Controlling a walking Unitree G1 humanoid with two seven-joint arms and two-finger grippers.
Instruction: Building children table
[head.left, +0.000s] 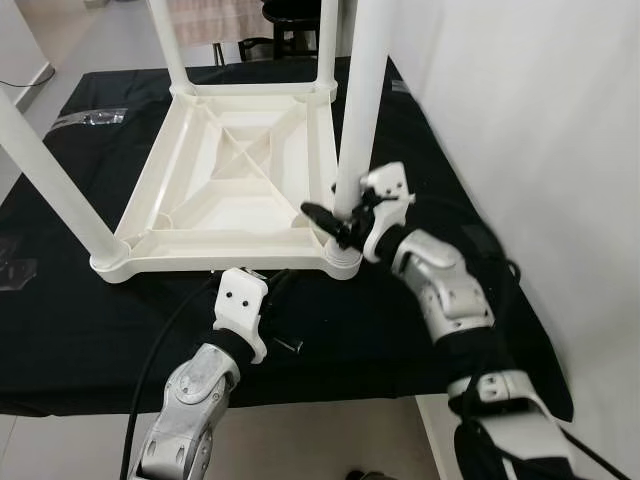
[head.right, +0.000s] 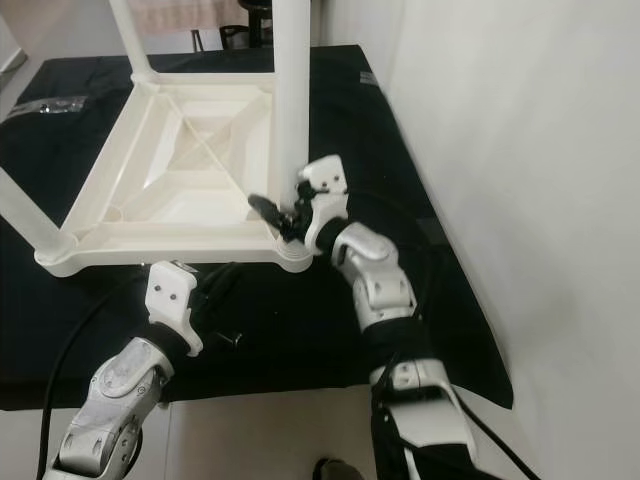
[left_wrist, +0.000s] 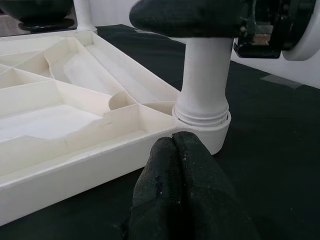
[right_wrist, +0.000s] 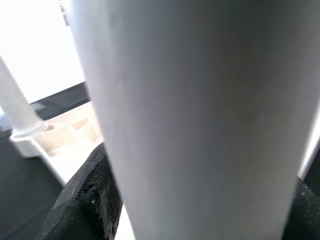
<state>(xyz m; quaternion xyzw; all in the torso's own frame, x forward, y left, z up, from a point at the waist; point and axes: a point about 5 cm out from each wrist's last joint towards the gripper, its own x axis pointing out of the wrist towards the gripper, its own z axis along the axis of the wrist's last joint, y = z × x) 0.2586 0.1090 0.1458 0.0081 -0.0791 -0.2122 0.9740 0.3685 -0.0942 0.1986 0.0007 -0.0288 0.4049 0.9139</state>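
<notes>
right pincer (head.left: 338, 222) gripping table leg (head.left: 362, 90), white tabletop (head.left: 110, 300)

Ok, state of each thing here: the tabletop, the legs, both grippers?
Tabletop: upside down on the black cloth, ribs up.
Near right leg: upright in its corner socket.
Other legs: upright in their sockets.
Right gripper: shut on that leg's base.
Left gripper: shut, empty, by the corner.
</notes>
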